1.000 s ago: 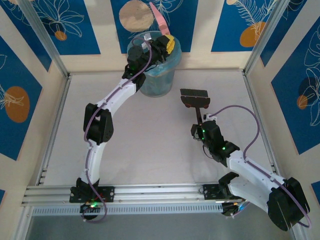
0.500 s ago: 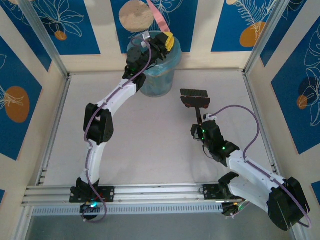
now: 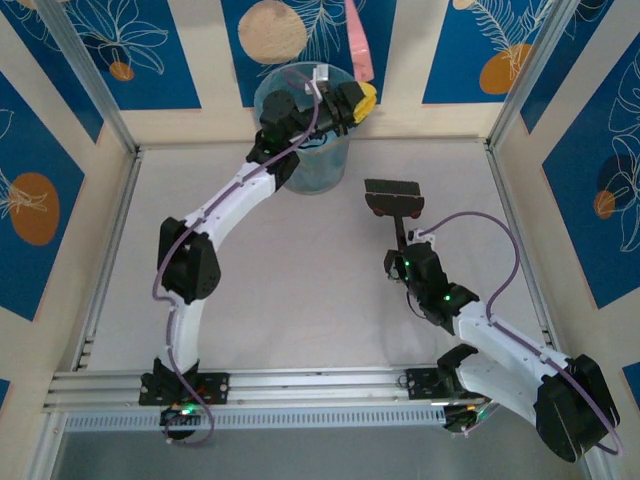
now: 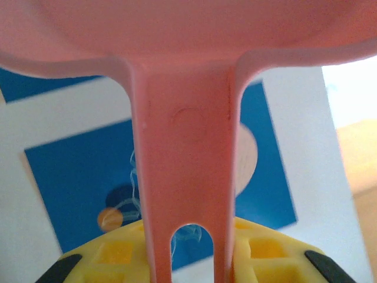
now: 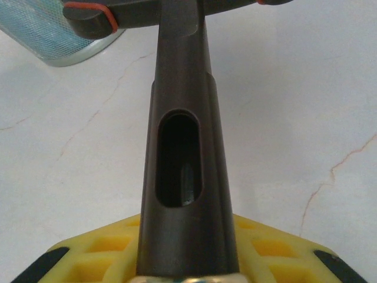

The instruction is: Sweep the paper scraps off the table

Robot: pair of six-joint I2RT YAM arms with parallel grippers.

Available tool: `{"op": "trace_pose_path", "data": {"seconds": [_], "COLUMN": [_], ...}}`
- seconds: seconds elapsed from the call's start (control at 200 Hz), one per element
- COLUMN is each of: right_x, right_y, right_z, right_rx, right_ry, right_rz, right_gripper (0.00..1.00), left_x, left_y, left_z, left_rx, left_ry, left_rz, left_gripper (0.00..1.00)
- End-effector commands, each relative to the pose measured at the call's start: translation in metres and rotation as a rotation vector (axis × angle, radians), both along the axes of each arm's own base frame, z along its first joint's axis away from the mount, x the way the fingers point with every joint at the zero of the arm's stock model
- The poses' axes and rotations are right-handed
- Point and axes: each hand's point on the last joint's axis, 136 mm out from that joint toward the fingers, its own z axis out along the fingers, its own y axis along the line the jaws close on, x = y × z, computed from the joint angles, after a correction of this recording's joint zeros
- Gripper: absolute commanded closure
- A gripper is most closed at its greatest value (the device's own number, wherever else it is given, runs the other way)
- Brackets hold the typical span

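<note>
High at the back, my left gripper (image 3: 356, 101) is shut on the handle of a pink dustpan (image 3: 357, 40), which stands almost upright over the rim of a translucent blue bin (image 3: 318, 168). In the left wrist view the dustpan (image 4: 185, 141) rises from between the yellow fingers (image 4: 112, 259) of the left gripper (image 4: 188, 265). My right gripper (image 3: 408, 262) is shut on the dark handle of a brush, whose head (image 3: 392, 196) rests on the table (image 3: 290, 280). The right wrist view has that brush handle (image 5: 179, 147) clamped in the right gripper (image 5: 185, 265). The paper scraps are out of view.
Blue-and-cream patterned walls and aluminium rails (image 3: 300, 385) close in the table on all sides. The bin (image 5: 65, 35) stands at the back, just left of the brush head. Pale table surface (image 5: 294, 118) lies around the brush.
My left gripper has swung to the right above the bin, and the pink dustpan has moved right and stands more upright. The right arm and brush have stayed put.
</note>
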Motion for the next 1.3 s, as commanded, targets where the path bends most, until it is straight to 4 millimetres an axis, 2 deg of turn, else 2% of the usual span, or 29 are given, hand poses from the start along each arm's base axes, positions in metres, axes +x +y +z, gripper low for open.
{"op": "trace_pose_path", "data": {"seconds": [0.0,0.065,0.085,0.17,0.275,0.385,0.515,0.67,0.765,0.885,1.04,1.185,1.29], "right_x": [0.006,0.006,0.005,0.004,0.004,0.004,0.003,0.003,0.003,0.003,0.004,0.005,0.003], "right_y": [-0.007,-0.009,-0.009,-0.009,-0.01,-0.01,-0.01,-0.01,-0.007,-0.002,0.006,0.019,0.03], "right_z": [0.015,0.016,0.015,0.013,0.013,0.011,0.011,0.011,0.011,0.012,0.006,-0.005,-0.015], "right_rx": [-0.002,-0.002,0.0,0.003,0.009,0.011,0.015,0.023,0.031,0.05,0.048,0.044,0.043], "right_ry": [-0.07,-0.074,-0.074,-0.074,-0.082,-0.079,-0.078,-0.077,-0.075,-0.075,-0.05,0.012,0.082], "right_rz": [-0.037,-0.043,-0.044,-0.046,-0.049,-0.05,-0.051,-0.054,-0.042,-0.02,0.005,0.027,0.029], "right_gripper": [1.0,1.0,1.0,1.0,1.0,1.0,1.0,1.0,1.0,1.0,1.0,1.0,1.0], "left_x": [-0.065,-0.084,-0.088,-0.106,-0.118,-0.128,-0.148,-0.171,-0.184,-0.199,-0.204,-0.202,-0.198], "left_y": [-0.004,-0.005,-0.004,0.013,0.044,0.079,0.117,0.179,0.207,0.226,0.249,0.259,0.263], "left_z": [0.01,-0.02,-0.034,-0.079,-0.125,-0.163,-0.22,-0.283,-0.311,-0.337,-0.366,-0.392,-0.404], "left_rx": [0.165,0.326,0.395,0.66,0.921,1.053,1.227,1.49,1.597,1.662,1.767,1.792,1.781], "left_ry": [-0.201,-0.236,-0.24,-0.287,-0.342,-0.318,-0.255,-0.172,-0.139,-0.107,-0.044,0.038,0.071], "left_rz": [-0.086,-0.065,-0.055,0.026,0.146,0.222,0.207,0.218,0.209,0.175,0.177,0.163,0.178], "left_gripper": [1.0,1.0,1.0,1.0,1.0,1.0,1.0,1.0,1.0,1.0,1.0,1.0,1.0]}}
